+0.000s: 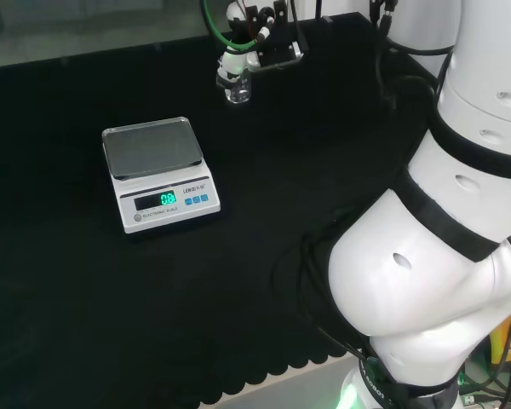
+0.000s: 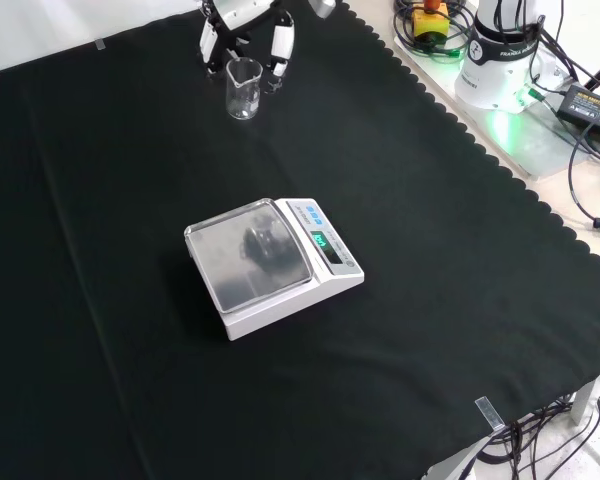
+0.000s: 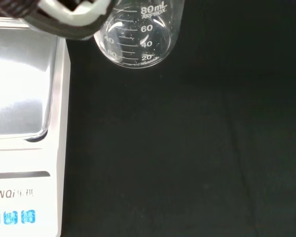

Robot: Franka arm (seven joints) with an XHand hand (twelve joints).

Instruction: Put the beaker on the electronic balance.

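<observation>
One clear beaker [image 2: 243, 88] is upright over the black cloth [image 2: 430, 300], well apart from the scale [image 2: 272, 264], whose pan is bare. My hand [image 2: 242, 25] sits around it, fingers [image 2: 281, 45] on either side, but I can't tell if they've closed. I judge I'm at the grasp or just past it; still to come is carrying it over the pan.

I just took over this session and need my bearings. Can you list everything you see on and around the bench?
Beaker: one, clear glass, empty, upright over the cloth at the far end in the front view, apart from the balance.
Balance: one, white with a bare steel pan, mid-cloth.
Cloth: one, black, covering the bench.
Cables and boxes: several, black, off the cloth at the front view's right.
Hand: one, black and white, fingers on either side of the beaker's top; I can't tell if they've closed.
Arm: one, white, at the head view's right.
</observation>
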